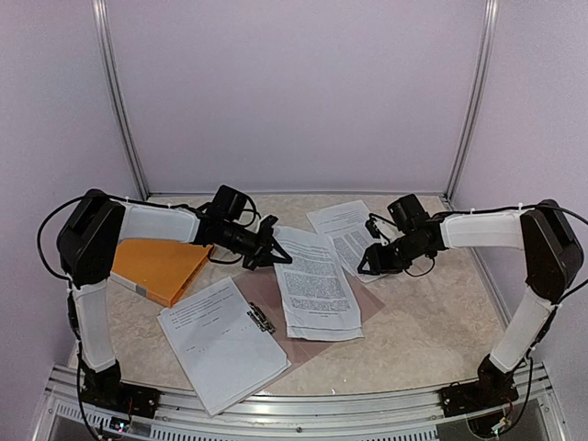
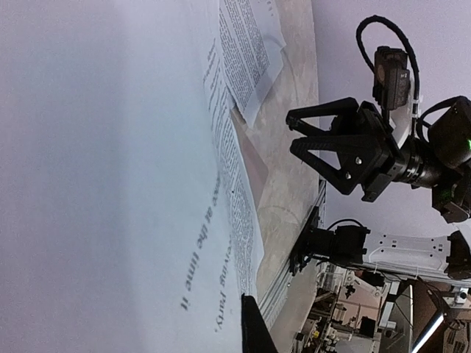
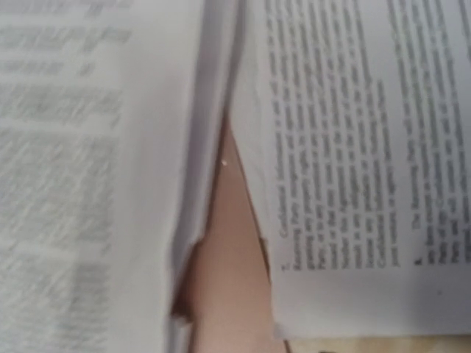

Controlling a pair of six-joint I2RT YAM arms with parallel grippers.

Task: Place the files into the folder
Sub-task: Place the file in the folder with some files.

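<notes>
The files are white printed sheets. One set point(image 1: 317, 285) is held up in the middle of the table over the brownish leaf of the open folder point(image 1: 308, 349). My left gripper point(image 1: 281, 257) is shut on its upper left edge. In the left wrist view this sheet point(image 2: 147, 147) fills the frame beside one dark fingertip point(image 2: 250, 327). Another sheet point(image 1: 342, 230) lies further back on the right. My right gripper point(image 1: 362, 269) hovers at its near edge, open and holding nothing; it also shows as the right gripper point(image 2: 291, 131) in the left wrist view. The right wrist view shows two sheets point(image 3: 368, 132) with the brownish folder point(image 3: 228, 287) between them; no fingers are visible there.
A third white sheet point(image 1: 220, 344) lies at the front left beside the folder's metal clip point(image 1: 262, 317). An orange flat pad point(image 1: 156, 268) rests under the left arm. The table's metal front rail point(image 1: 294, 404) and the booth walls bound the space.
</notes>
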